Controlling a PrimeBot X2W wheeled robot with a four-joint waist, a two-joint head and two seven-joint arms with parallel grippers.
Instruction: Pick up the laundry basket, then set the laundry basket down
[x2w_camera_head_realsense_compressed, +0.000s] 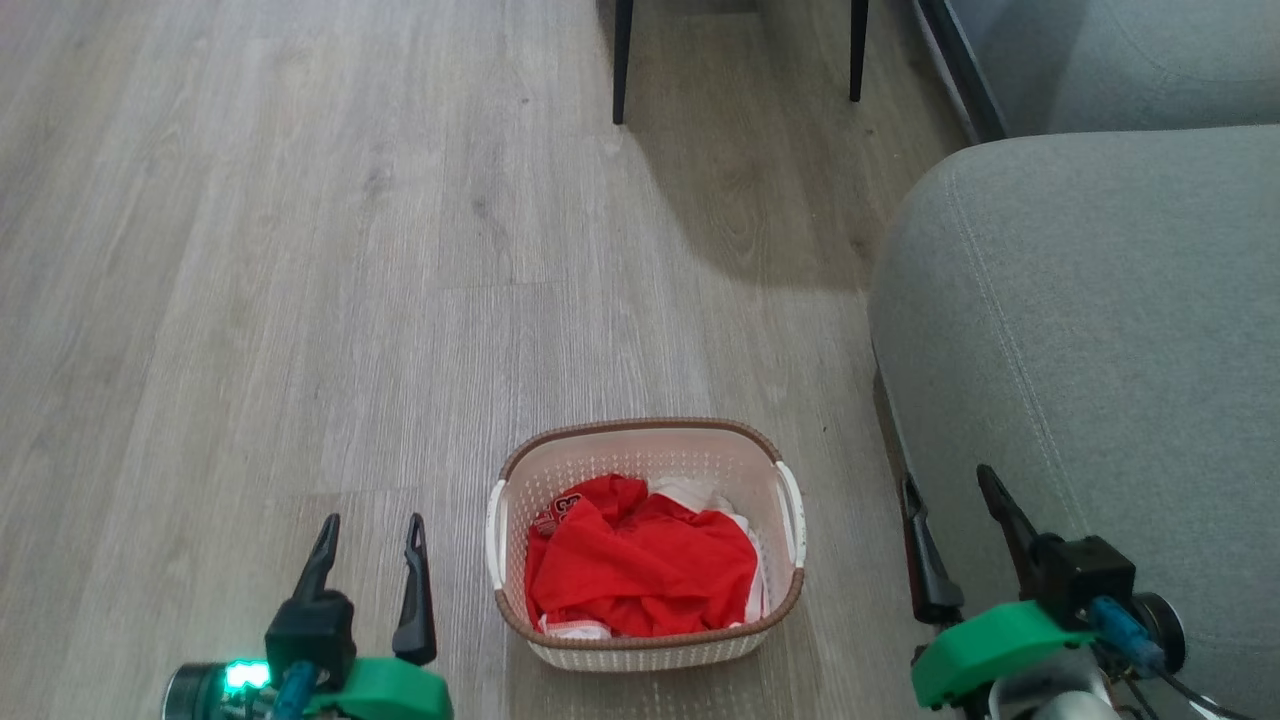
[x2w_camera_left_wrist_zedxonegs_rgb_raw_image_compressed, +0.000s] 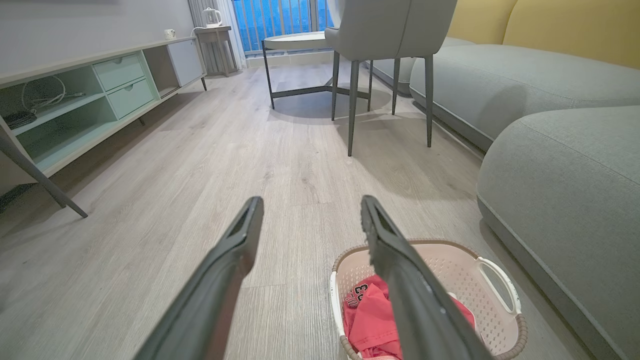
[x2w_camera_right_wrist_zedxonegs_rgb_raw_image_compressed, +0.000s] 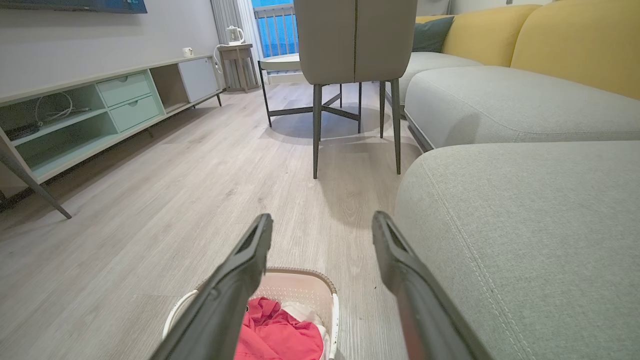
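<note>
Fingers (x2w_camera_head_realsense_compressed: 414, 585) spread on my left gripper (x2w_camera_head_realsense_compressed: 372, 522) and right gripper (x2w_camera_head_realsense_compressed: 947, 476), I should catch both side handles (x2w_camera_head_realsense_compressed: 793, 512) of the laundry basket (x2w_camera_head_realsense_compressed: 640, 428) and lift level.

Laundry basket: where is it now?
Head view, lower centre: the laundry basket sits on the wood floor between the open left tool and right tool, touching neither, with the grey sofa just to its right.

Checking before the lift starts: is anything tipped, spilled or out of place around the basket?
Nothing stands out. The laundry basket stands upright on the floor beside the sofa, red clothes all inside. The left claw and right claw are open on either side, clear of it.
</note>
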